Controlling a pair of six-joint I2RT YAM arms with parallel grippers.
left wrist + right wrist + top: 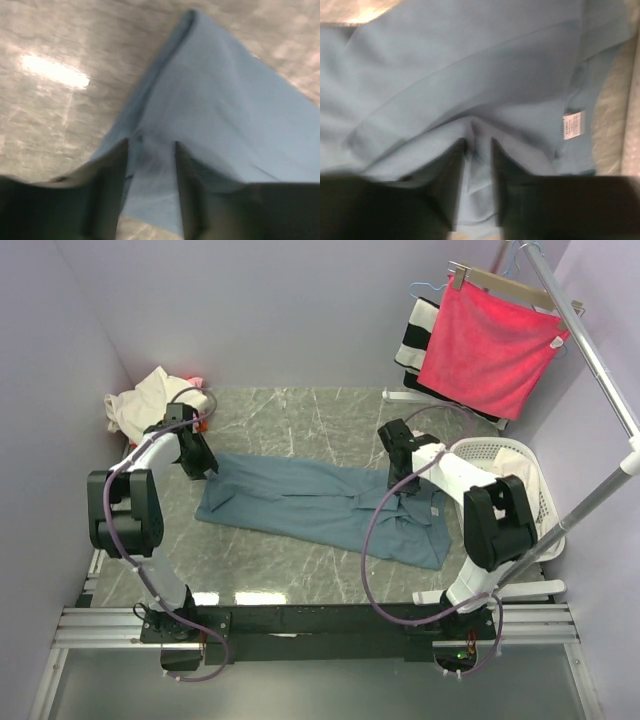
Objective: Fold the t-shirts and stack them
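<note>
The marble-look table (300, 415) carries a spread blue-grey t-shirt (290, 498), a cream heap (140, 405), perhaps the white basket (537, 490).

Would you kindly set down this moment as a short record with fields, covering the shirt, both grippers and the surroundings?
shirt: blue-grey shirt, laid lengthwise across the marble table
left gripper: at the shirt's left end, fingers slightly apart, blue cloth in the gap
right gripper: on the shirt's right part, fingers slightly apart, a crease of cloth between them
other shirts: cream pile with some red, far left corner
right side: white basket; red towel on a hanger, striped cloth behind
</note>
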